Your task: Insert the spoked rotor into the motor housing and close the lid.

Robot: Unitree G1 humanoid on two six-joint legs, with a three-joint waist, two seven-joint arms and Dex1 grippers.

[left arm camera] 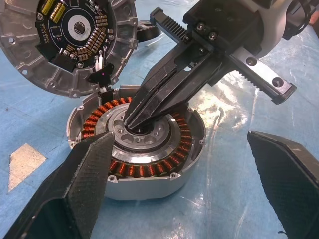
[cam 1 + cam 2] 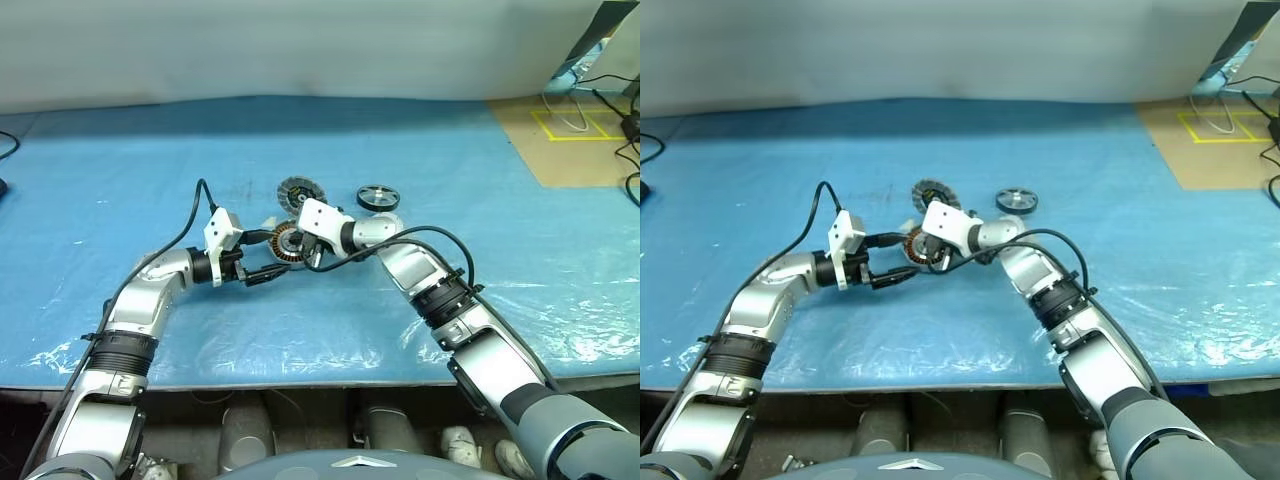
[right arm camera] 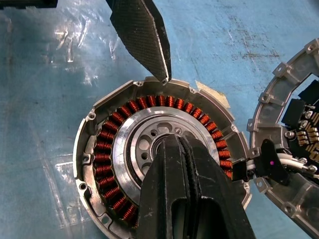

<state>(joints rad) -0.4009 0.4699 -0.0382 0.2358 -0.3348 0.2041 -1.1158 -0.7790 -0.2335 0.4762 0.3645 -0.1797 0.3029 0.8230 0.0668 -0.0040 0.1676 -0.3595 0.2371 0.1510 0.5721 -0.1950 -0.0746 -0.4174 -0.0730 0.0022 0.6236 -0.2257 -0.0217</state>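
The motor housing (image 2: pixel 286 243) sits on the blue sheet, a silver cup with copper windings (image 3: pixel 107 149) around its hub. My right gripper (image 3: pixel 173 141) is shut, its tips pressed down into the hub's centre hole. My left gripper (image 2: pixel 268 255) is open, with one finger (image 1: pixel 79 184) against the housing's side wall and the other wide of it. The lid (image 2: pixel 296 190) lies open just beyond the housing, joined to it by short wires, its circuit-board face (image 1: pixel 75 40) showing. To the right of the lid, the spoked rotor (image 2: pixel 377 197) lies flat on the sheet, untouched.
A blue plastic sheet (image 2: pixel 150 170) covers the table, whose front edge (image 2: pixel 300 382) is close to me. A brown board with yellow tape (image 2: pixel 572 128) and loose cables (image 2: pixel 628 120) are at the far right. A white scrap (image 1: pixel 24 162) lies beside the housing.
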